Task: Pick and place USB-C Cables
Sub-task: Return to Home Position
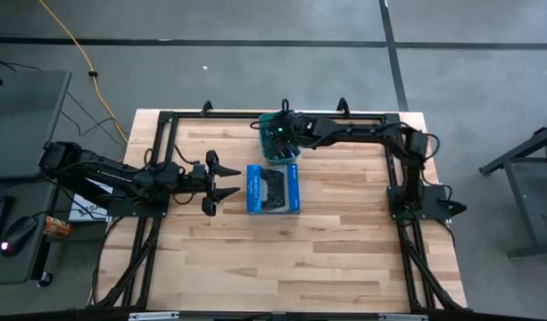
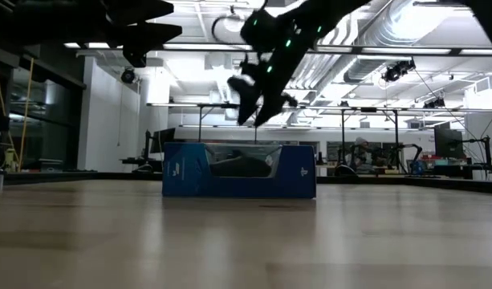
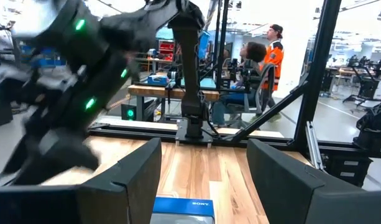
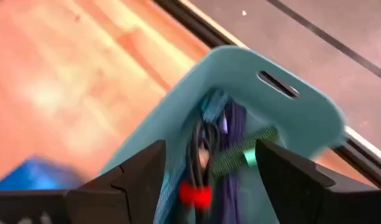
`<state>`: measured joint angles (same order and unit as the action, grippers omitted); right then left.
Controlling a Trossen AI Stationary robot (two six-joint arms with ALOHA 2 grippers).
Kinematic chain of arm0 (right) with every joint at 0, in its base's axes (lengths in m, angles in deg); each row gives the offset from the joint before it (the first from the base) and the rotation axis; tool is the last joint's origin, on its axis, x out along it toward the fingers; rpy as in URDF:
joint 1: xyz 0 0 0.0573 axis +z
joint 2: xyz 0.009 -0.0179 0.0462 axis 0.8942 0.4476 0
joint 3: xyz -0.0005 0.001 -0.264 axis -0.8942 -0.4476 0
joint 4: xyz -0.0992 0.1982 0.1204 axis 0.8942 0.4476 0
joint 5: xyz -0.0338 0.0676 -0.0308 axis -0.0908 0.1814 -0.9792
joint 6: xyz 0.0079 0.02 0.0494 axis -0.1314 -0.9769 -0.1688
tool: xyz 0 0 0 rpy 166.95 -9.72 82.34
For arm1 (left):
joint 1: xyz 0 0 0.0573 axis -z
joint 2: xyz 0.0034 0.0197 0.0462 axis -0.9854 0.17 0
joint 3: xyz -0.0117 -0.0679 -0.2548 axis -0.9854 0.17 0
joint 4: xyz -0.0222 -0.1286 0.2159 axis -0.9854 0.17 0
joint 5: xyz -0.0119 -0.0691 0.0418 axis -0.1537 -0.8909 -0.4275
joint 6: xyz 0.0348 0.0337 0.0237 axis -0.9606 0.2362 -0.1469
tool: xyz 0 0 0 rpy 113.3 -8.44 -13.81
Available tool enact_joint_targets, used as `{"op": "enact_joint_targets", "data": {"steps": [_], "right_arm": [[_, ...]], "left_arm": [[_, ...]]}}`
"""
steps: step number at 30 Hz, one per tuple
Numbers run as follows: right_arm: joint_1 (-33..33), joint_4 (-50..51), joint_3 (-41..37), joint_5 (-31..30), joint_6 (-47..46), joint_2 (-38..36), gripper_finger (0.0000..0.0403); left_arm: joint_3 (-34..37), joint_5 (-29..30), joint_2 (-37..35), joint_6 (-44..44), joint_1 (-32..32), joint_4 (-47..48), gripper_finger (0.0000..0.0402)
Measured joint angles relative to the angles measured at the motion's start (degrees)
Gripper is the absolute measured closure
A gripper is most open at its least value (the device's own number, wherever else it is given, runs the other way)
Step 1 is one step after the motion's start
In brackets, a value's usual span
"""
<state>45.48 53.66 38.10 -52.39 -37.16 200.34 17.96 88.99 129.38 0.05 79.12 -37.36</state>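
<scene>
The USB-C cables lie bundled inside the teal bin [image 4: 283, 118] at the table's far middle: a dark blue one [image 4: 232, 130], a green one [image 4: 243, 155], a teal one [image 4: 176, 180] and a black one with a red band [image 4: 193, 194]. My right gripper [image 4: 209, 152] hangs open just above the bin [image 1: 292, 158], pointing slantwise down, its fingers on either side of the bundles and clear of them. My left gripper [image 1: 228, 181] waits open and level at the left, pointing at the blue box [image 1: 273, 189].
The blue controller box [image 2: 239, 170] lies flat at the table's middle, just near of the bin and right in front of my left gripper [image 3: 202, 180]. A black frame rail [image 1: 344, 114] runs along the far edge behind the bin. People sit beyond the table.
</scene>
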Motion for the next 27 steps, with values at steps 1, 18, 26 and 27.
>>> {"op": "enact_joint_targets", "data": {"steps": [1,18,26,27], "right_arm": [[0.51,1.87,0.00,0.10,0.62,-1.23,0.0162],[18.89,-12.17,-41.77,-5.48,2.07,-40.08,0.0162],[23.80,-46.38,-58.31,5.90,12.03,-53.91,0.0162],[24.04,-47.60,-58.67,7.02,12.83,-54.61,0.0162]], "left_arm": [[0.00,0.00,0.00,0.00,0.00,0.01,0.0184],[0.00,0.07,0.00,-2.08,-0.01,0.42,0.0184],[0.00,0.10,0.00,-3.63,-0.01,0.42,0.0184],[0.00,0.11,0.00,-3.64,-0.01,0.42,0.0184]]}}
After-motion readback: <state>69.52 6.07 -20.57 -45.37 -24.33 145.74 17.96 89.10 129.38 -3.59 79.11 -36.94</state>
